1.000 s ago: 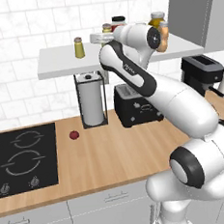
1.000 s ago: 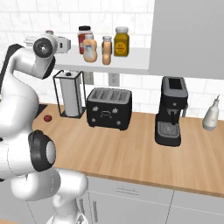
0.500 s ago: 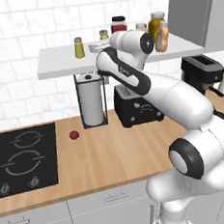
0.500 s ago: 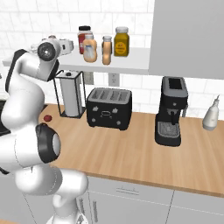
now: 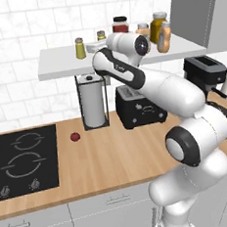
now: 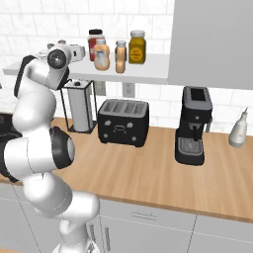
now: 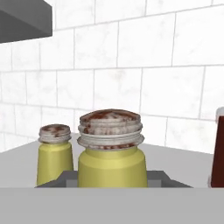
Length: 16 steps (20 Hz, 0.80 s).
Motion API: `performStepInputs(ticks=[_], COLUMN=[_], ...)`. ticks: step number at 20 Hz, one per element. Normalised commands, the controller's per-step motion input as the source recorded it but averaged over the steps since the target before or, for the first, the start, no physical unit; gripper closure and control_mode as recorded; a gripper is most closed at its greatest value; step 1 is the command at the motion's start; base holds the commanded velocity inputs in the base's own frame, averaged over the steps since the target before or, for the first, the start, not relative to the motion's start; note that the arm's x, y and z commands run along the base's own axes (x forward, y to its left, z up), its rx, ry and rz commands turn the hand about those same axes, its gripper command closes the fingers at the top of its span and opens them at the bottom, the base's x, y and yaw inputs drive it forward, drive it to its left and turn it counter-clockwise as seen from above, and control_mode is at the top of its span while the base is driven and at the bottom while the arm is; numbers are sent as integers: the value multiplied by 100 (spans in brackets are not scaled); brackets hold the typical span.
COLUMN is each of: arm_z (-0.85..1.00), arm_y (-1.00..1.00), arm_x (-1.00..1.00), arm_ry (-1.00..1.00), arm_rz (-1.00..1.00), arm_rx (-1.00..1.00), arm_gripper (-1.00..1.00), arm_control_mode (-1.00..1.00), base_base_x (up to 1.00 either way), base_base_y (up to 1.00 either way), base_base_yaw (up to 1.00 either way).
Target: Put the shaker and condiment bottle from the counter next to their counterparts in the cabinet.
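My gripper (image 7: 113,177) is shut on the yellow-green shaker (image 7: 112,151), whose grey speckled cap rises between the dark fingers (image 7: 65,178). Its twin shaker (image 7: 54,153) stands just behind and to the left on the white shelf. From the left base view, the held shaker (image 5: 101,36) hovers over the cabinet shelf (image 5: 57,67), a short way right of the twin (image 5: 80,48). The slim peach condiment bottle (image 6: 120,57) stands on the shelf beside the fatter peach bottle (image 6: 101,54). The grey cabinet door (image 6: 212,39) hangs at the right.
A dark red jar (image 6: 94,42) and a yellow jar (image 6: 137,47) share the shelf. Below on the wooden counter are a paper-towel holder (image 5: 92,102), a black toaster (image 6: 123,121), a coffee machine (image 6: 191,126), a white bottle (image 6: 238,129), a small red object (image 5: 75,137) and the hob (image 5: 22,161).
The hand has swung left along the shelf with the shaker, away from the jars and toward the twin shaker.
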Motion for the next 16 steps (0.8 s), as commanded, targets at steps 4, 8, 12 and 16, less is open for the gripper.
performStepInputs(ticks=[4,8,12,16], arm_z=[-27,-31,-24,-9], arm_y=[12,8,8,0], arm_x=[19,9,20,38], arm_ry=[0,0,-2,-11], arm_rz=[-1,-2,0,0], arm_rx=[8,8,-1,-10], arm_gripper=[100,100,100,100], arm_control_mode=[-100,-100,-100,-100], base_base_x=[0,0,0,0], base_base_y=[0,0,0,0], base_base_yaw=[0,0,0,0])
